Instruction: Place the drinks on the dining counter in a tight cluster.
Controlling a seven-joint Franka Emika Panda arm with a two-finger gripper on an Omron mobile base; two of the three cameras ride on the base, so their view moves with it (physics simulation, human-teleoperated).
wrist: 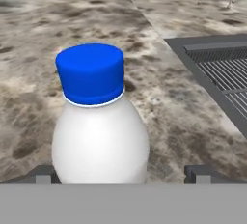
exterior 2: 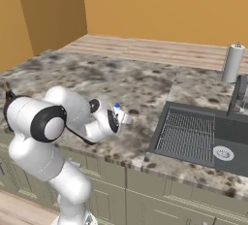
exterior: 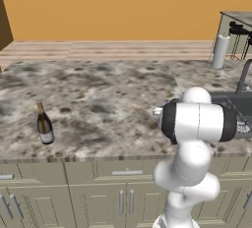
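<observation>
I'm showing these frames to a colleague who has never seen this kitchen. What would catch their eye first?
Probably the blue-capped water bottle, looming close in the hand view, upright between the open gripper tips on the marbled counter. Next, the dark wine bottle standing alone near the counter's front left edge, and the sink off to the right.

The white arm point(exterior: 194, 138) rises from its base, folds at a dark-banded elbow and reaches forward and low, level with the counter top. Its gripper point(wrist: 123, 175) points horizontally, jaws spread wide; the two dark fingers point(wrist: 198, 174) stand well apart at either side in the hand view.
</observation>
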